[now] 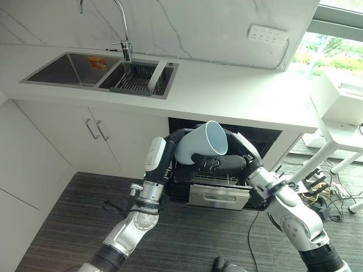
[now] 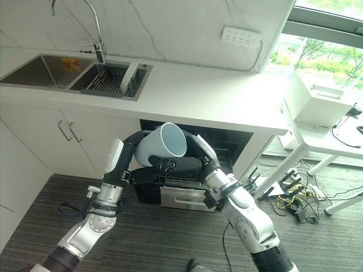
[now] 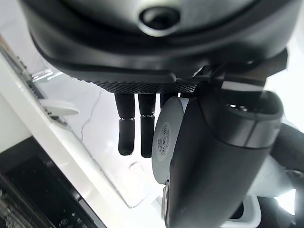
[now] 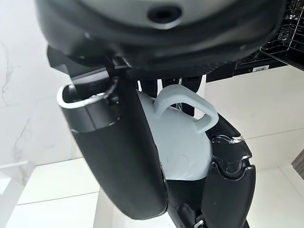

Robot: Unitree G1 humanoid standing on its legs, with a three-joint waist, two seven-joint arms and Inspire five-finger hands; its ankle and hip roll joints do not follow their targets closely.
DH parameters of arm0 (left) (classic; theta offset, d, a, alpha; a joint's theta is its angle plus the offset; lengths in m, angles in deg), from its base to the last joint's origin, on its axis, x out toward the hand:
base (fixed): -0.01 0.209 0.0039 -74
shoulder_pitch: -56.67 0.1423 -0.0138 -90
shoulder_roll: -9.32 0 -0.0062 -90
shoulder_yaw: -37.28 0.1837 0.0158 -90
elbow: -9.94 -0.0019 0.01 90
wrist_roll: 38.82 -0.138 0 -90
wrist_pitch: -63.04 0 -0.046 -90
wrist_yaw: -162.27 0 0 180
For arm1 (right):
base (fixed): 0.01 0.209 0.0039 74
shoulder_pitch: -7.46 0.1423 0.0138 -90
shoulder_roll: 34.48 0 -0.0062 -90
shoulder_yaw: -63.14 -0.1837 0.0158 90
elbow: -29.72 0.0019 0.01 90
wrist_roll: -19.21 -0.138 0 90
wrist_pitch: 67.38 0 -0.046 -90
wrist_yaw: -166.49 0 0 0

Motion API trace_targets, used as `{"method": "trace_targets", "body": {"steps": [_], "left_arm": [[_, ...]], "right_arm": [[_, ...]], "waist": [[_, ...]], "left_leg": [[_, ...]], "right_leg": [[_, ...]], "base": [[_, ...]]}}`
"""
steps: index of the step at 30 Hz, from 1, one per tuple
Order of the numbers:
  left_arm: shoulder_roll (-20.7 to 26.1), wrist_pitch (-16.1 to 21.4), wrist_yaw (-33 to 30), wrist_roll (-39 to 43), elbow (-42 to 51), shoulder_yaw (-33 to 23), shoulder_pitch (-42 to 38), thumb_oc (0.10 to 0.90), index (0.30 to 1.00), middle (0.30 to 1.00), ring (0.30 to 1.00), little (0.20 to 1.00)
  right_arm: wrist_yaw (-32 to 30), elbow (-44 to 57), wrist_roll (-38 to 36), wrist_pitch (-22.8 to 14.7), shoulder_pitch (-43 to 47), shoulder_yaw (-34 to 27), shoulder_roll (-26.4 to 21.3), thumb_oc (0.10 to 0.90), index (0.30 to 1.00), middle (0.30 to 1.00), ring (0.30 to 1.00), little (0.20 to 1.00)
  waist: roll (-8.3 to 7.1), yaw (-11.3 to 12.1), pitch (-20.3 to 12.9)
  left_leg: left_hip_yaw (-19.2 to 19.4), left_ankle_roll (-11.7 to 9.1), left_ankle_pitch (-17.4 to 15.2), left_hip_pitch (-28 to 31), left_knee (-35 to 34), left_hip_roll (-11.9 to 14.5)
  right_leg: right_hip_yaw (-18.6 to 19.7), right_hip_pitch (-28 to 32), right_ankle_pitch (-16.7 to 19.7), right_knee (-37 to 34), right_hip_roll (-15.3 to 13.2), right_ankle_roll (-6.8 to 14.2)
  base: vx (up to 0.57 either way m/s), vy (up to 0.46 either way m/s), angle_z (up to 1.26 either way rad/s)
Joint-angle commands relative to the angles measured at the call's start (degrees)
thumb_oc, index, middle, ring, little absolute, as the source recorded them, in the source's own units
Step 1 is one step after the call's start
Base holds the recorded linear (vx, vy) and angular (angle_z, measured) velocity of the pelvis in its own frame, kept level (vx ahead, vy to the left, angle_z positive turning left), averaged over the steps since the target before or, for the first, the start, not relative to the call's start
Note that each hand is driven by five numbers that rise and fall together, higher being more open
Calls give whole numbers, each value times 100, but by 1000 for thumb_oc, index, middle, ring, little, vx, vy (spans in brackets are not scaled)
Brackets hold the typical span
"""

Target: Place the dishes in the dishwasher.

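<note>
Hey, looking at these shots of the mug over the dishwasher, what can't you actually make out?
- Dishwasher rack contents: left eye view, hidden behind the pale blue mug and both hands.
- Left robot hand fingertips: left eye view, behind the mug.
- Sink basket contents: too small, apart from one white plate.

Daylight pours in from the window [image 1: 334,56], leaving the white countertop [image 1: 227,90] bright and evenly lit. The dishwasher [image 1: 227,170] opening sits in deep shadow. Up close, both wrist views blur.
</note>
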Motion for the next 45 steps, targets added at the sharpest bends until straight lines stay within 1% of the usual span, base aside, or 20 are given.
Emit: {"method": "trace_targets", "body": {"steps": [1, 2, 6, 7, 13, 16, 19, 21, 25, 37, 45], "left_arm": [[69, 358, -33, 295, 623, 16, -472, 800, 900, 900, 900, 900], [113, 360, -45, 358, 639, -73, -378, 800, 900, 900, 900, 900], [168, 380, -116, 474, 585, -301, -192, 800, 900, 900, 900, 900], [190, 377, -178, 487, 573, -442, -75, 800, 900, 900, 900, 900], [275, 319, -364, 690, 438, -995, 300, 800, 900, 900, 900, 900], [308, 269, -602, 795, 287, -1490, 569, 800, 900, 900, 900, 900], [327, 139, -915, 844, 43, -1822, 665, 800, 900, 900, 900, 900], [293, 110, -1047, 941, -111, -2018, 731, 800, 900, 900, 900, 900], [272, 106, -1431, 843, -398, -2447, 904, 800, 900, 900, 900, 900], [206, 190, -1973, 842, -696, -3092, 1109, 800, 900, 900, 900, 900], [182, 273, -1987, 885, -762, -3263, 1188, 800, 900, 900, 900, 900]], "right_arm": [[-179, 998, -233, -1150, 523, -568, 304, 400, 300, 300, 300, 300], [-218, 1005, -281, -1232, 434, -643, 271, 400, 300, 300, 300, 300], [-257, 977, -291, -1359, 303, -780, 256, 400, 300, 300, 300, 300], [-262, 973, -327, -1412, 236, -857, 239, 400, 300, 300, 300, 300], [-196, 937, -417, -1511, 31, -1130, 171, 400, 300, 300, 300, 300], [-155, 895, -435, -1540, -81, -1308, 192, 400, 300, 300, 300, 300], [-157, 864, -464, -1546, -93, -1413, 197, 400, 300, 300, 300, 300], [-142, 842, -466, -1552, -105, -1458, 207, 400, 300, 300, 300, 300], [-177, 820, -481, -1557, -95, -1576, 209, 400, 300, 300, 300, 300], [-268, 826, -571, -1582, -125, -1808, 197, 400, 300, 300, 300, 300], [-358, 834, -574, -1610, -119, -1904, 181, 400, 300, 300, 300, 300]], "waist": [[10, -40, -244], [25, -49, -240], [53, -43, -225], [62, -37, -214], [82, 5, -203], [91, 39, -210], [97, 46, -233], [100, 47, -243], [113, 65, -261], [141, 56, -320], [154, 46, -334]], "left_leg": [[-722, -34, -628, 470, -241, -111], [-720, -36, -622, 470, -241, -108], [-726, -39, -615, 464, -241, -110], [-733, -42, -608, 458, -241, -109], [-753, -60, -582, 446, -241, -102], [-773, -70, -567, 446, -241, -96], [-787, -83, -551, 444, -241, -98], [-789, -84, -550, 448, -241, -100], [-803, -94, -542, 443, -241, -106], [-809, -105, -535, 434, -241, -117], [-807, -116, -530, 428, -241, -113]], "right_leg": [[458, 309, -867, 460, -78, 542], [464, 302, -867, 460, -77, 539], [466, 301, -870, 460, -77, 530], [468, 296, -873, 460, -75, 525], [427, 309, -876, 460, -90, 506], [390, 329, -890, 460, -100, 484], [393, 337, -906, 460, -89, 466], [394, 340, -911, 460, -91, 460], [385, 338, -929, 460, -98, 443], [388, 329, -954, 460, -92, 417], [399, 317, -963, 460, -83, 407]], "base": [[0, 0, 0], [0, 0, 0], [0, 0, 0], [0, 0, 0], [0, 0, 0], [0, 0, 0], [0, 0, 0], [0, 0, 0], [0, 0, 0], [-1, 1, 1], [0, 0, 0]]}}
